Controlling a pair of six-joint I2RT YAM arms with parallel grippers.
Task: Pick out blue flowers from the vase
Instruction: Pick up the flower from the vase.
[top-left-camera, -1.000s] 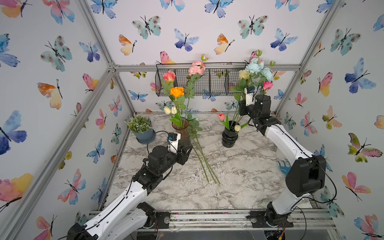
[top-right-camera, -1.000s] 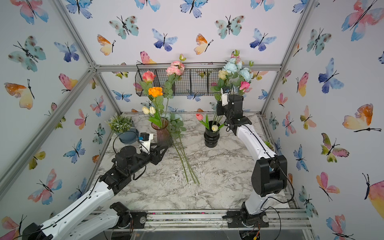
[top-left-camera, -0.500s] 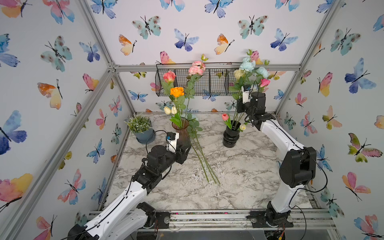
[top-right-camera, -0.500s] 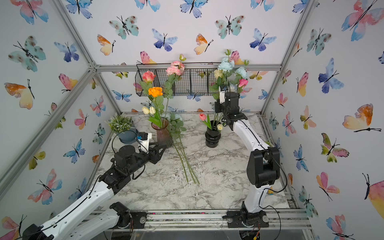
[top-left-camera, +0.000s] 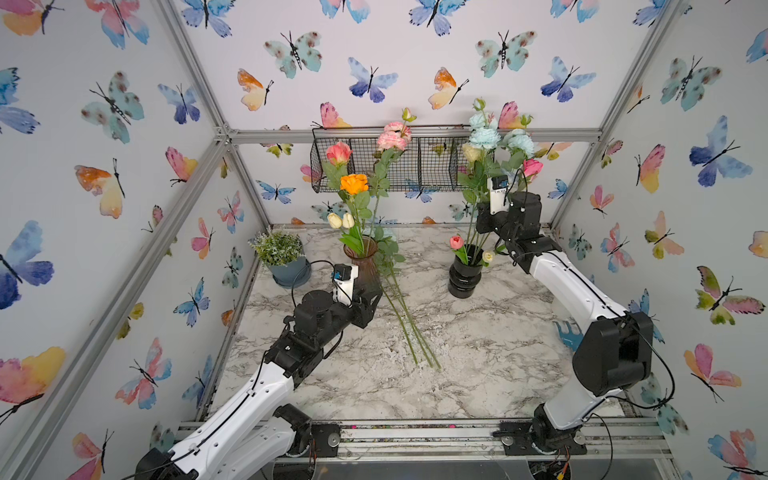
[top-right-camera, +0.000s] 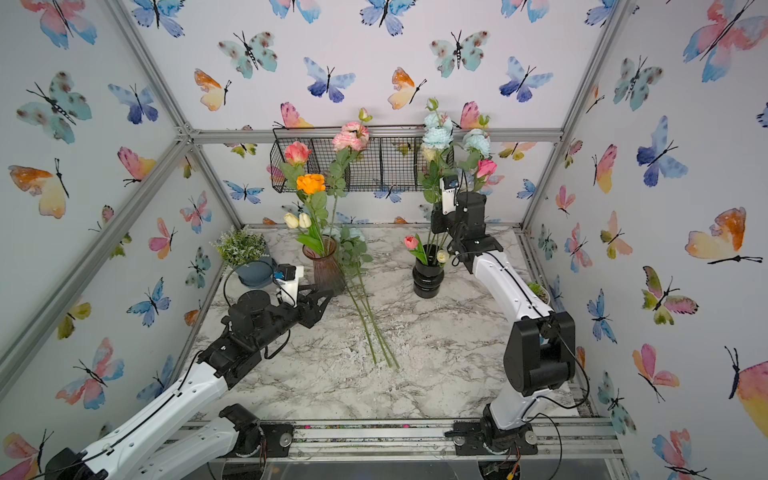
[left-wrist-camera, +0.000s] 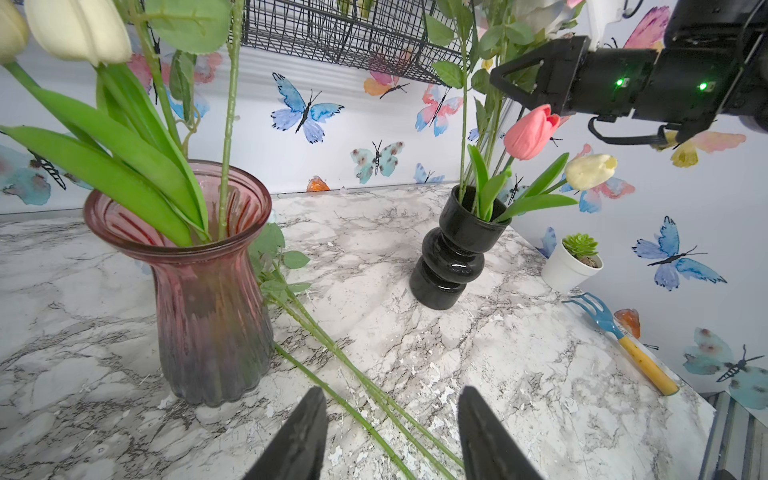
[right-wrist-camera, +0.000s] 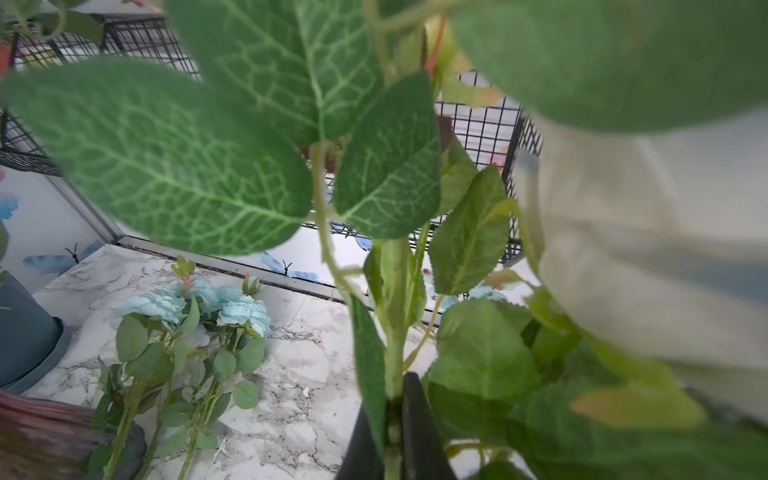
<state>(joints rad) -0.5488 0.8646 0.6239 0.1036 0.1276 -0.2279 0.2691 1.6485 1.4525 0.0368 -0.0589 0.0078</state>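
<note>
The right claw (right-wrist-camera: 391, 419) is closed on a thick green stem (right-wrist-camera: 395, 332) in the bunch standing in the black vase (top-left-camera: 461, 284), pinching it just below a cluster of leaves. Leaves crowd the wrist view, so it cannot be confirmed that this stem carries the aqua blooms (top-left-camera: 484, 137) at the top of the bunch, though its place among the stems makes that likely. Other blue flowers (right-wrist-camera: 245, 311) already lie on the surface (top-left-camera: 478, 353), their heads toward the back wall and their stems running forward beside the pink glass vase (left-wrist-camera: 208, 299). The left claw (left-wrist-camera: 390, 395) hangs half open and empty above those stems, near the foot of the pink vase.

The step in hand looks like drawing the gripped stem out. It is best pulled slowly along the stem's own line, nearly straight up, so that the narrow black vase does not tip or ride up with it. The leaves interlock with those of the cream rose (top-left-camera: 471, 152) and the pink tulip (top-left-camera: 456, 242), so a sideways tug could drag these out too. The wire basket (top-left-camera: 432, 162) sits close behind the blooms and should be kept clear of. If the vase lifts, the idle left claw could steady it.
</note>
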